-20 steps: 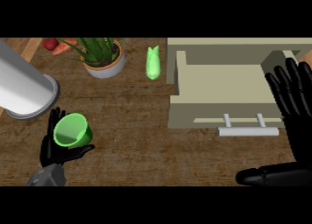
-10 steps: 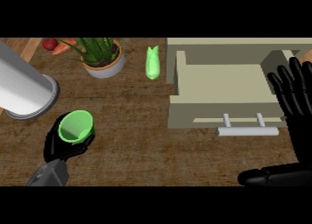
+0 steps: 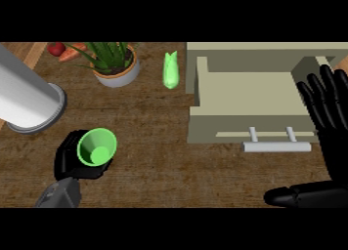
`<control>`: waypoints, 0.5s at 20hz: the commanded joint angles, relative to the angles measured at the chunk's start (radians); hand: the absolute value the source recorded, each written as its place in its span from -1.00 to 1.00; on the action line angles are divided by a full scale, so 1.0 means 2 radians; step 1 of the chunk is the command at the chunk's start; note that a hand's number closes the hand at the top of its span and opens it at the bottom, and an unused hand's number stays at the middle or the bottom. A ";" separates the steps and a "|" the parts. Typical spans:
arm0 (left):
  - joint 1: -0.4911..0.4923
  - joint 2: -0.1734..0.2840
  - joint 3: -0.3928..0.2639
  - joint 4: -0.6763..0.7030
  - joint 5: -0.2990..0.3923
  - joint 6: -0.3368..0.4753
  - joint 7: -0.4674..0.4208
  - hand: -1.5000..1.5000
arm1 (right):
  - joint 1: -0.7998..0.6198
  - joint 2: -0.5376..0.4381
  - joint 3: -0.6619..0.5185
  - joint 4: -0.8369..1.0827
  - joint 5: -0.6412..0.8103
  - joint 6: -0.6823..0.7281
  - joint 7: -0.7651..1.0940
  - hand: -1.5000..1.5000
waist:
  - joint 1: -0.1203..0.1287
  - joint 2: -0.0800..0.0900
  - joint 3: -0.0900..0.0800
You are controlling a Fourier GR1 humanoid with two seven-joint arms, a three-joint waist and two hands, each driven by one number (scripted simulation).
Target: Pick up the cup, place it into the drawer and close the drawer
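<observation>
Kitchen: wooden counter (image 3: 163,122), open drawer (image 3: 249,97).

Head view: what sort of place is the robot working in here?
Most likely a kitchen counter: a wooden worktop with an open drawer, a potted plant, and vegetables at the back. The left hand holds a green cup.

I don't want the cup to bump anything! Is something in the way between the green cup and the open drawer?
Nothing visible blocks it. The left hand holds the green cup, and only bare counter lies between it and the open drawer. The potted plant and green vegetable sit farther back, off the path.
</observation>
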 commanded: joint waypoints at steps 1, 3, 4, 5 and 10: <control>0.006 -0.015 -0.007 0.000 -0.010 -0.002 -0.068 1.00 | -0.014 0.006 0.008 -0.011 -0.002 -0.011 0.022 -1.00 | 0.000 0.000 0.000; -0.001 -0.011 -0.008 -0.045 0.001 0.005 -0.029 1.00 | -0.002 -0.001 0.005 0.011 0.001 0.006 -0.005 -1.00 | 0.003 -0.001 0.000; -0.012 -0.003 -0.001 -0.039 0.006 -0.006 -0.033 1.00 | -0.015 -0.023 -0.040 -0.003 -0.037 0.011 0.014 -1.00 | 0.000 -0.001 0.000; -0.007 -0.019 -0.011 -0.047 -0.004 0.003 -0.055 1.00 | 0.010 0.013 0.009 0.007 0.010 -0.004 -0.018 -1.00 | 0.001 -0.001 0.000; 0.008 -0.019 -0.033 -0.146 0.011 -0.026 0.009 1.00 | -0.011 0.002 -0.004 -0.001 0.002 -0.010 0.007 -1.00 | 0.006 -0.003 0.001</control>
